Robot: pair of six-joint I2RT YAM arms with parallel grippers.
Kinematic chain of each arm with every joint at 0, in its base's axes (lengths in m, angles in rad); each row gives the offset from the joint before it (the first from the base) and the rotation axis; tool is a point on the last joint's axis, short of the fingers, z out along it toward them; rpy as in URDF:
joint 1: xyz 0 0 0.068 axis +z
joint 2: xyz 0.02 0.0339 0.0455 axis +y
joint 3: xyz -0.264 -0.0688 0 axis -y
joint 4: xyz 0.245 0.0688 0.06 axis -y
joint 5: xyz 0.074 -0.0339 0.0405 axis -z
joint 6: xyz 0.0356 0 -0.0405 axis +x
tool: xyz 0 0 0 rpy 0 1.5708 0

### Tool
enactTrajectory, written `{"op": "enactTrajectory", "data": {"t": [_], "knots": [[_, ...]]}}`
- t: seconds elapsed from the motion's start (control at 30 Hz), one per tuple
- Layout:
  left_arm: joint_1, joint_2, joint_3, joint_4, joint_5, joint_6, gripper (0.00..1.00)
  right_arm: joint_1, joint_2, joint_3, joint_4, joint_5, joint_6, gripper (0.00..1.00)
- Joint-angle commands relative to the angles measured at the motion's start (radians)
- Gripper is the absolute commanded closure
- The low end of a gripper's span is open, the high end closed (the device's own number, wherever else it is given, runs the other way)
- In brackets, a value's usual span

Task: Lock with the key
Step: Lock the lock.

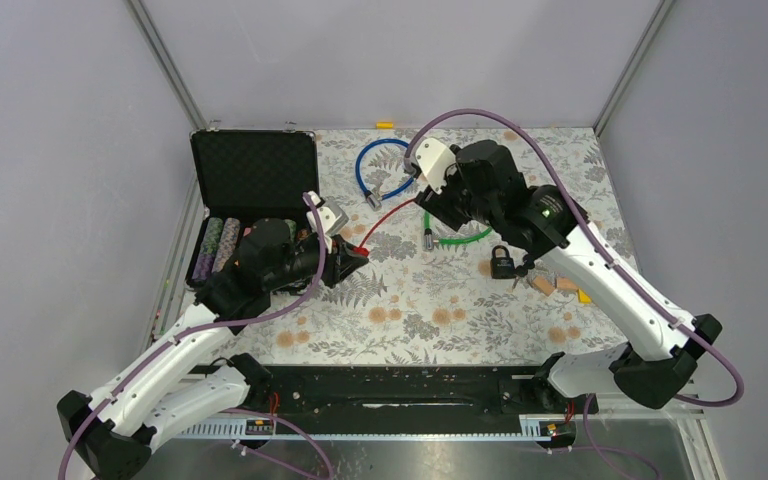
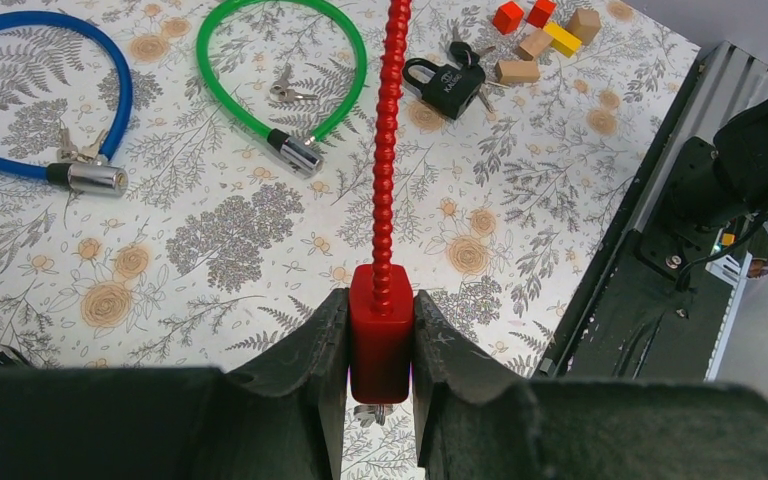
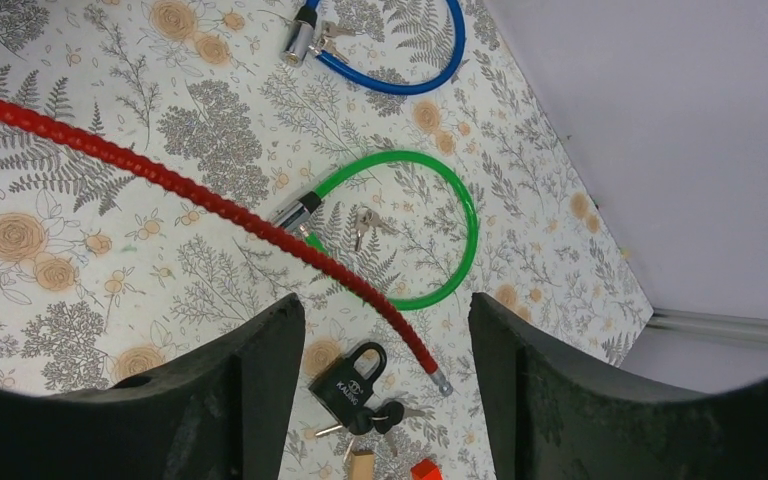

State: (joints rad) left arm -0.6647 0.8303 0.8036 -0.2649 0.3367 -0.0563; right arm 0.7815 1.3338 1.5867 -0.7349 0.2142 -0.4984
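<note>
Two arms share this job, and it looks early: getting the red cable lock point(image 2: 380, 350) ready to close. The left gripper point(image 2: 380, 312) has its fingers point(image 2: 315, 360) squeezed tight on the lock's red block, low in the middle of the left wrist view. The bumpy red cable point(image 2: 388, 150) goes straight up from there to the top of the frame. In the right wrist view it runs from the upper left down to the lower middle and ends in a metal tip point(image 3: 443, 383), near a black padlock point(image 3: 348, 378). The right gripper point(image 3: 385, 308) hangs above that end with its fingers point(image 3: 520, 360) wide apart, holding nothing. I think it must next go down, pinch the cable near the tip, and bend it round to the block. I cannot see a key for the red lock.
</note>
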Motion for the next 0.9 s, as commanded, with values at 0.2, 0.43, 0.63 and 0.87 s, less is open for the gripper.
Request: {"op": "enactTrajectory", "data": {"t": [0.2,0.43,0.63,0.87], "knots": [[-0.004,-0.034,0.055,0.064,0.041,0.009,1.0,-0.028,0.047,0.038,-0.026,-0.049,0.012,0.61],[-0.004,-0.055,0.036,0.118,0.041,-0.023,1.0,-0.028,-0.008,0.002,-0.058,-0.159,0.065,0.97],[-0.004,-0.049,0.001,0.226,0.132,-0.048,1.0,-0.029,-0.121,-0.138,0.162,-0.458,0.277,1.0],[-0.004,-0.014,0.008,0.337,0.267,-0.057,1.0,-0.027,-0.293,-0.5,0.944,-0.753,0.752,1.0]]}}
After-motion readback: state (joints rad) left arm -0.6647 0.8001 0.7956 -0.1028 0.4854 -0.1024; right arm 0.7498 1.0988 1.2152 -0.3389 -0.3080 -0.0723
